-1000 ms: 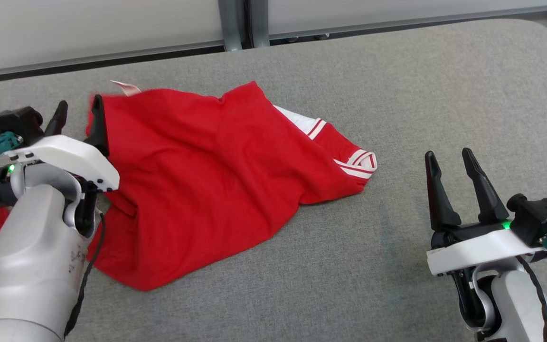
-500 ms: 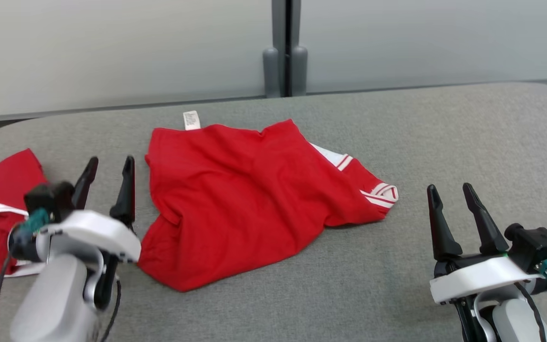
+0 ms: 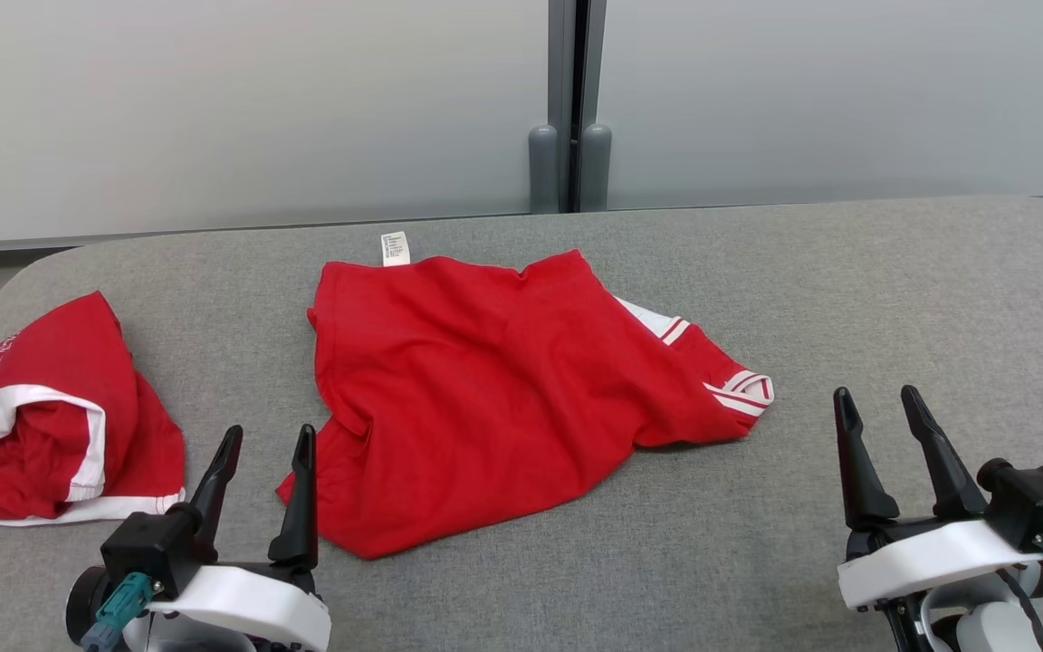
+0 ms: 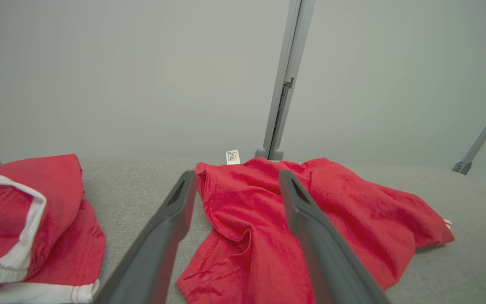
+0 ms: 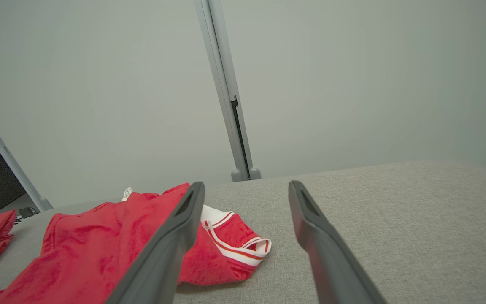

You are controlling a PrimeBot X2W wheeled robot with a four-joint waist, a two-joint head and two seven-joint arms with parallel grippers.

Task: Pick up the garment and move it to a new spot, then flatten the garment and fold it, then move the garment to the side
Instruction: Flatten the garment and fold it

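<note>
Lying loosely spread on the table (image 3: 847, 299), the garment (image 3: 485, 398) is located at centre, with a label (image 3: 394, 248) at its far edge and a striped cuff (image 3: 743, 391) at its right end. The left gripper (image 3: 270, 432) is positioned at the garment's near-left edge, fingers spread wide and empty. The right gripper (image 3: 875, 393) is positioned well apart from the garment, fingers also spread wide, nothing gripped. A second garment (image 3: 42, 417) is bunched at the table's left end.

The garment (image 3: 485, 398) lay mid-table (image 3: 893, 290), a second garment (image 3: 42, 417) well to its left; the left gripper (image 3: 270, 430) sat just before it, the right gripper (image 3: 875, 391) apart at its right
</note>
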